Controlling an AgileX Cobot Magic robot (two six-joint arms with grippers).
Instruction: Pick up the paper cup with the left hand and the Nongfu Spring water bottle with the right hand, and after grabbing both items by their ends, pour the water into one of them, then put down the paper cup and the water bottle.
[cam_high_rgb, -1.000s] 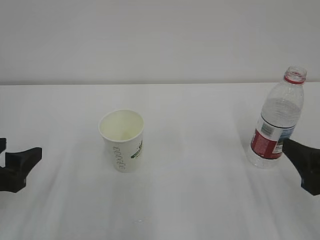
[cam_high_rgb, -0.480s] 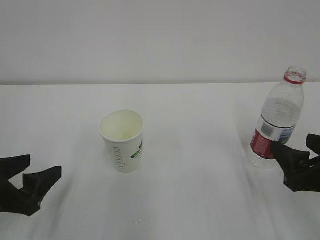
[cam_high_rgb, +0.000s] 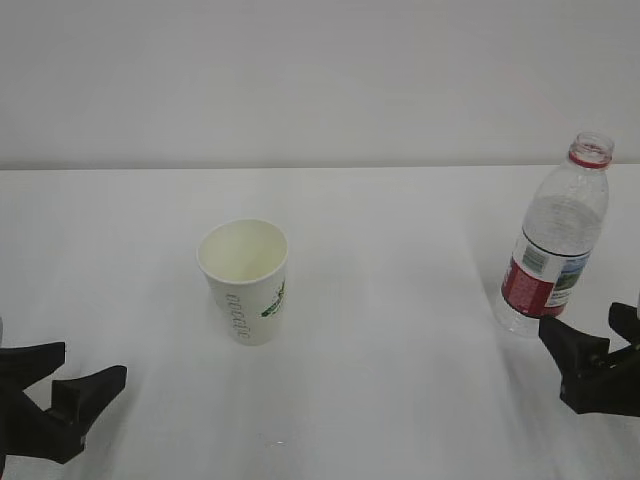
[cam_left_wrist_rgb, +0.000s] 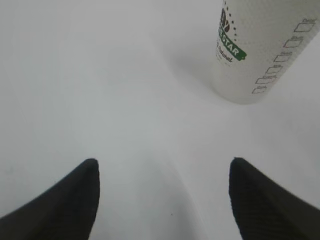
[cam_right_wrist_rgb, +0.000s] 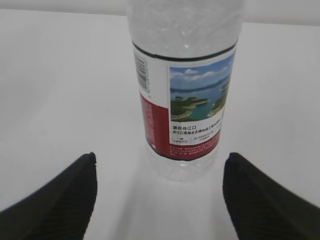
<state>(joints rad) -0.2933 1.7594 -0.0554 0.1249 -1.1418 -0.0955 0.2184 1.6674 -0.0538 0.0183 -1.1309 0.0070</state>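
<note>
Plain white counter (cam_high_rgb: 400, 400) across the whole foreground, smooth and matte, softly and evenly lit, with only faint grey shadows. Behind it, a bare pale grey-white wall (cam_high_rgb: 300, 80), meeting the counter's far edge in a straight horizontal line.

Paper cup (cam_left_wrist_rgb: 260, 47) rim cropped in left wrist view; bottle (cam_right_wrist_rgb: 185, 80) neck cropped.

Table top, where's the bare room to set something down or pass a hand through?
The wide patch between the paper cup and the Nongfu Spring water bottle is bare, as is the strip behind the cup. It is tight only at the right edge, where the open right gripper sits just before the bottle.
</note>
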